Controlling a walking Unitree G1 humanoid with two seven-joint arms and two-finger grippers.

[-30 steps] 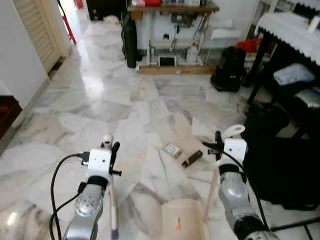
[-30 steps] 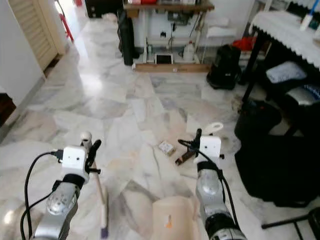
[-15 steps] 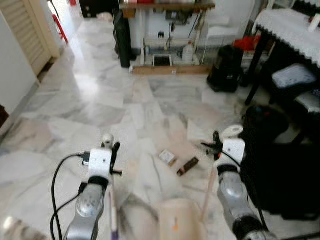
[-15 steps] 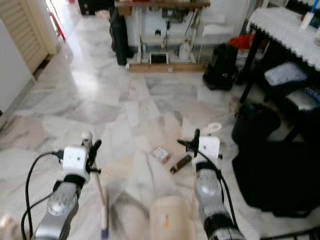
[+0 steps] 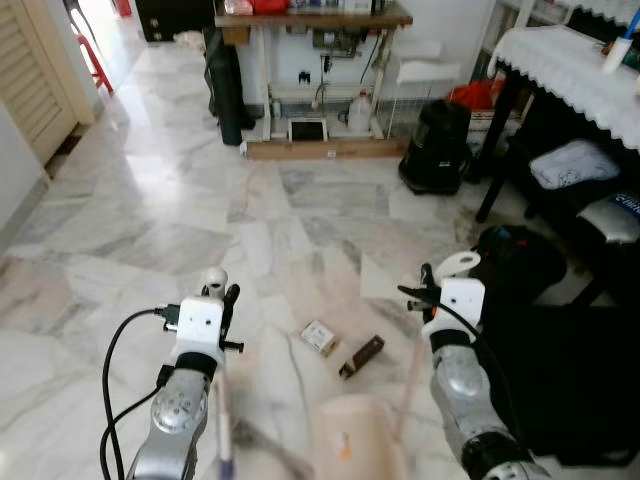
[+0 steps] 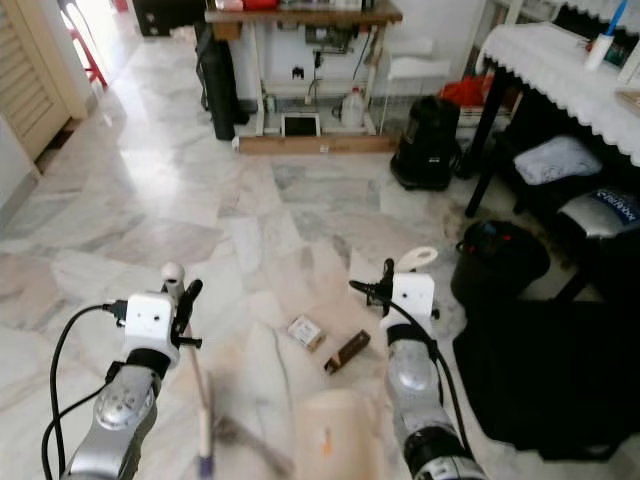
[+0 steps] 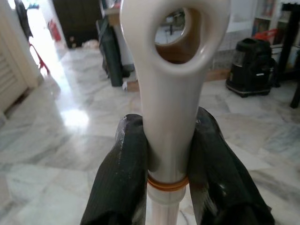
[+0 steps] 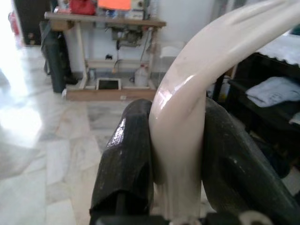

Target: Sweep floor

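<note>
My left gripper [image 7: 168, 140] is clamped on the cream broom handle [image 7: 171, 93], both black fingers [image 7: 123, 173] pressed against the shaft just above an orange ring, below the handle's hanging loop. My right gripper [image 8: 178, 154] is closed around the curved cream dustpan handle [image 8: 187, 103], a finger on each side of it. From the head camera, the broom handle [image 5: 222, 410] runs down from my left gripper [image 5: 222, 296] toward the marble floor [image 5: 150, 220], its lower end blurred. The cream dustpan [image 5: 352, 440] sits on the floor between my two arms, also blurred. Just beyond the dustpan lie a small pale box [image 5: 319, 338] and a dark brown bar-shaped piece [image 5: 361, 356], side by side and apart. Farther beyond them, against the far wall, stands a wooden-topped sewing-machine table [image 5: 315, 60], with a black bag [image 5: 436, 150] beside it. A black-framed table with a white lace cloth [image 5: 565, 60] stands to the right of the dustpan.
</note>
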